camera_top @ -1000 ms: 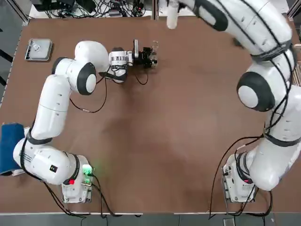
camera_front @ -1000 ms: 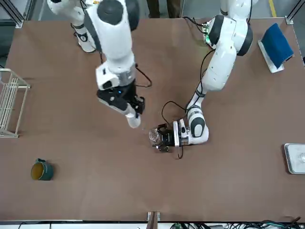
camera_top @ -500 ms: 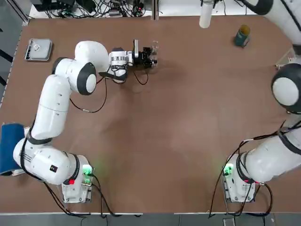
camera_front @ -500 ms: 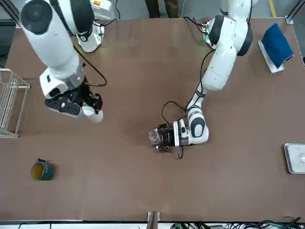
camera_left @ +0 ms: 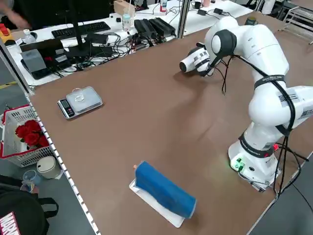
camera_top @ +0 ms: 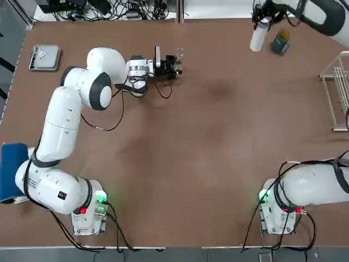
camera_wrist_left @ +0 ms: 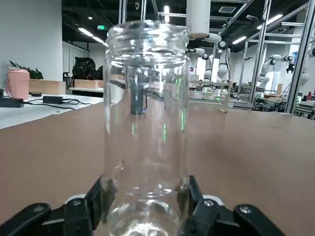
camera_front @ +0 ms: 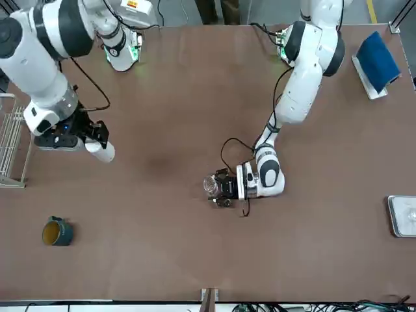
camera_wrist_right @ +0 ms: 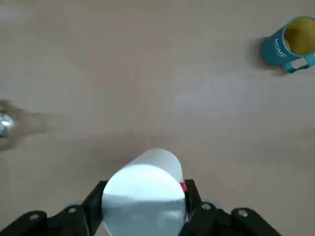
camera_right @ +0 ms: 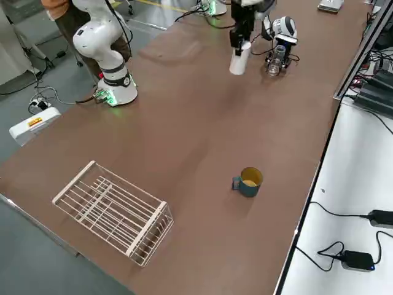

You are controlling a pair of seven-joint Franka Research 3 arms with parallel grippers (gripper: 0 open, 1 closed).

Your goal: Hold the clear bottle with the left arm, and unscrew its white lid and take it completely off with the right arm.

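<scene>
Uncapped, empty clear bottle (camera_wrist_left: 146, 128)

Overhead and front cameras face opposite ways, sharing the table (camera_top: 207, 136).

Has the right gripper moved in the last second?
Yes. In the top view the right gripper, shut on the white lid, went rightward toward the teal mug.

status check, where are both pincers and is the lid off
Left pincer shut on clear bottle, upright, mouth open. Right pincer shut on white lid, off, held above the table near teal mug. Nothing in the way.
</scene>
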